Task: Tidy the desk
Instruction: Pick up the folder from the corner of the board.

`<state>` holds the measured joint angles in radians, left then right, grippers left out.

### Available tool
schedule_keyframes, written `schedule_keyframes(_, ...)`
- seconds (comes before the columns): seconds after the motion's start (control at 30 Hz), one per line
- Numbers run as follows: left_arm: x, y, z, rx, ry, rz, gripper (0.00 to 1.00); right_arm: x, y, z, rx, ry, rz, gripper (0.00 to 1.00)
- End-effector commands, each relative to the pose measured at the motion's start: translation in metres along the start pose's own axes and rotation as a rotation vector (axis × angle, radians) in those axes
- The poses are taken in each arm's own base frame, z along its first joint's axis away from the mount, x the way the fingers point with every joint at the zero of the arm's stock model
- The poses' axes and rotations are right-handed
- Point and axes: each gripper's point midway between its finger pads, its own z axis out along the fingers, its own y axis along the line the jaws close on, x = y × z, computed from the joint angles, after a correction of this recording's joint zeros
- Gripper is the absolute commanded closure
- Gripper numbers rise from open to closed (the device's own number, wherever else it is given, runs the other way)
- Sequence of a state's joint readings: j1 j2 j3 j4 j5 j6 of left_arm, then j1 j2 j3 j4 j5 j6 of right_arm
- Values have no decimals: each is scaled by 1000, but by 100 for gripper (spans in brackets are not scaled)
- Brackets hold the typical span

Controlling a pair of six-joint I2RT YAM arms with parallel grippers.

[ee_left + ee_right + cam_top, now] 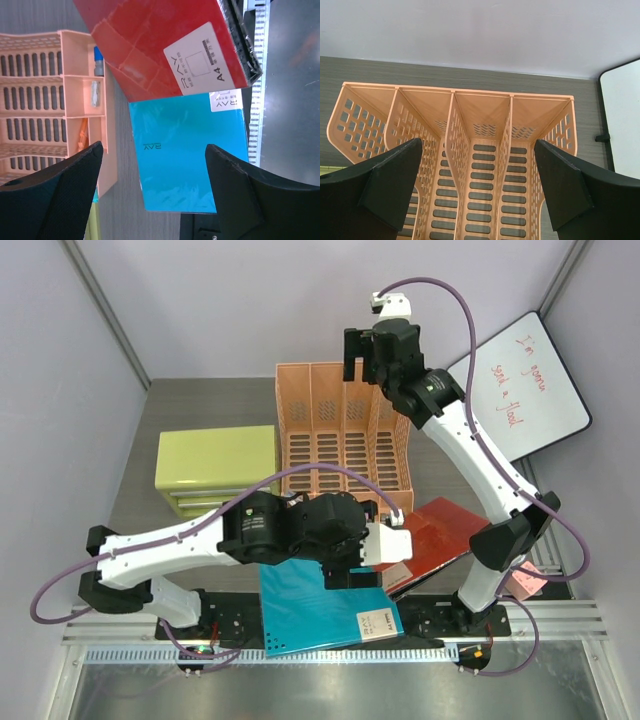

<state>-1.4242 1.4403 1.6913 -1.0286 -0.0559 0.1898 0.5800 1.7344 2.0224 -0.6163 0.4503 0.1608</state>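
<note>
Over the near edge of the dark grey wood-grain desk (190, 400) (395, 72), left arm: stretched low from its base toward the right, wrist bent down. The left gripper (345, 575) (154, 150) hangs above a flat teal plastic folder (320, 610) (185, 150), its black jaws spread wide with nothing between them.
Far end, right arm: raised tall and folded forward. The right gripper (362, 365) (477, 145) is poised over an orange slotted plastic file rack (340, 430) (480, 125) (45, 100), jaws fully apart and empty.
Folders: the teal one is smooth and matte. A glossy, creased red folder (450, 530) (150, 45) with a white A4 label overlaps its edge.
Rack: four upright compartments with perforated walls.
Cabinet: a lime-green glossy drawer cabinet (215, 465) stands just left of the rack.
Surface: the desk carries everything, with a silver metal rail (560, 615) along its near side. A whiteboard with red handwriting (520, 390) sits far right.
Room: pale lilac walls close round.
</note>
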Motion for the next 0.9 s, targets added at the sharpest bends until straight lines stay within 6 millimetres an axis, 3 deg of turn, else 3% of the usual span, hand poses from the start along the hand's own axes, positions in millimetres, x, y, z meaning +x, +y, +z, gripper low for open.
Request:
schedule_keyframes(0.0,-30,-4,-27,-40,-87,50,16,-27,-2,-11,-17,-66,49,0)
schedule_keyframes(0.13,-39,-43,-18,19,-90,120,15,-27,-1,-12,-25,-66,53,0)
schedule_keyframes(0.3,-50,-60,-5,20,-94,156,14,-25,1,-11,-39,-63,60,0)
schedule_keyframes(0.67,-77,-39,32,-181,-152,99,15,-21,3,-14,-68,-59,67,0)
schedule_keyframes(0.87,-80,-42,48,-202,-134,63,16,-24,0,-17,-75,-67,70,0)
